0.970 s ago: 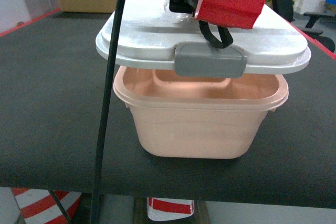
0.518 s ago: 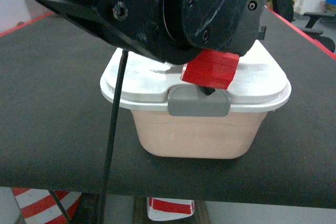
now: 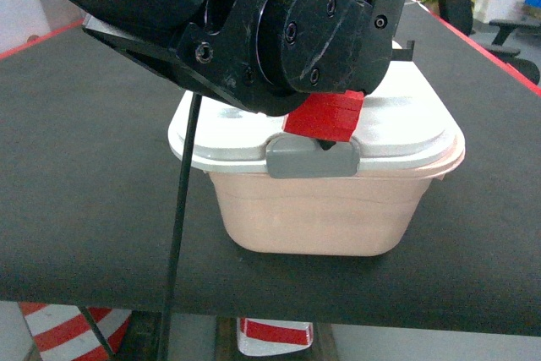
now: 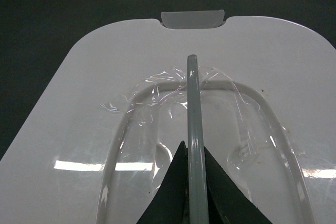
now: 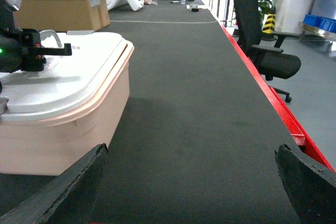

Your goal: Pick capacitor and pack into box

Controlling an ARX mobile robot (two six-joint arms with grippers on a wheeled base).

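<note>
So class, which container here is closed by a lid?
The pale pink box, under its white lid; the brown cardboard carton behind has open flaps.

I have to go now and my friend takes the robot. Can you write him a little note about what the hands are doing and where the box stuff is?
Left gripper: shut on the lid's handle, arm right over the box.
Right gripper: open, holding nothing, beside the box over the black table.
The pink box sits on the table with the white lid resting on its rim.
Capacitor: not visible in any view; cannot tell if it is inside.
Done: lid is on the box.
Left: probably let go of the handle and check the grey latch.
</note>
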